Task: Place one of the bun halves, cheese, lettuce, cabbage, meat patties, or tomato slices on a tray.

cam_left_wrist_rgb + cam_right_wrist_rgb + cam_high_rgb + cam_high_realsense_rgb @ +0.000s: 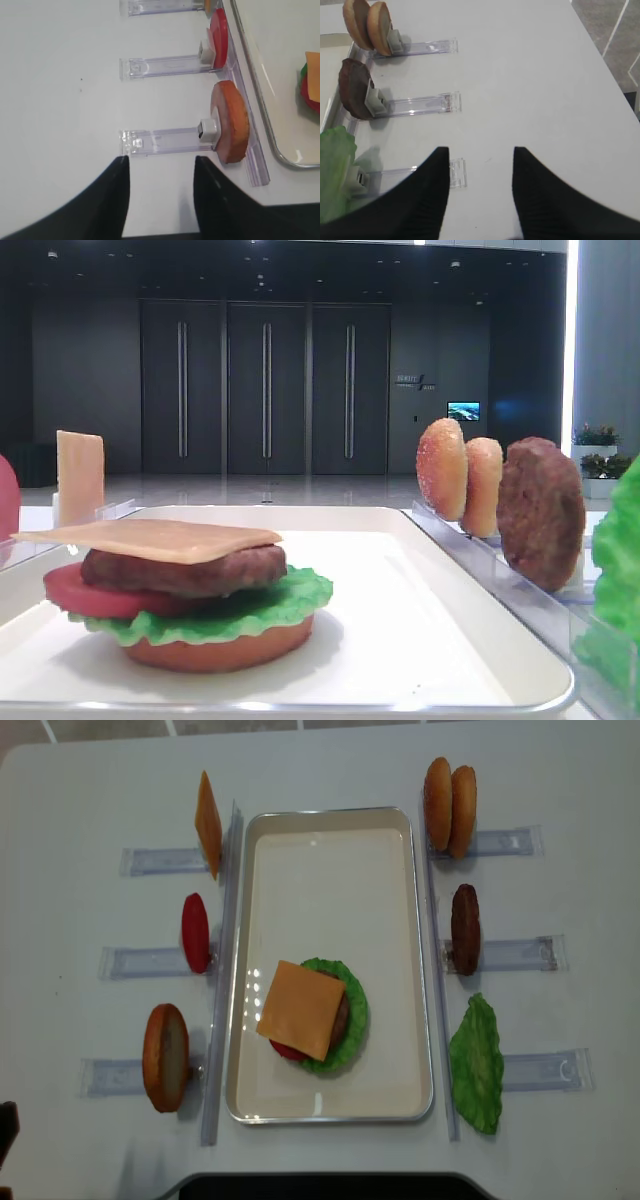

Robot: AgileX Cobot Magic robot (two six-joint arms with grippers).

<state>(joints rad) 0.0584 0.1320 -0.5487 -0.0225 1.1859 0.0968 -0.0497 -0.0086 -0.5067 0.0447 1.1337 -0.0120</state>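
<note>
Plainly nothing gripped on either side. Left jaws apart and empty, hanging well above the bench (80, 780) near its front left corner, just short of the outer end of a clear rack (160, 142).

Along the left edge, upright in such racks from far to near: a spare cheese slice (208, 825), a tomato slice (196, 932) and a bun half (166, 1057).

Next, in the middle, the tray (330, 840), already carrying a stack in its near half: a bun base (220, 650), lettuce (355, 1010), tomato, a meat patty (180, 570) and the placed cheese (300, 1010) flat on top.

Along the right edge, also in racks: two domed bun halves (450, 793), a spare patty (465, 928) and a lettuce leaf (477, 1063). Right jaws apart too, empty, above bare bench beside the lettuce rack.

Probably a bun half next, to cap the stack. For a clean pick:
- Line up squarely with the chosen disc, one pad per flat face.
- Close gently, then lift straight up out of the rack's clip before moving sideways.
- Carry well above the tray rim.
- Lower onto the cheese centred, so as not to slide the slice off the patty.
- Release only once resting.
</note>
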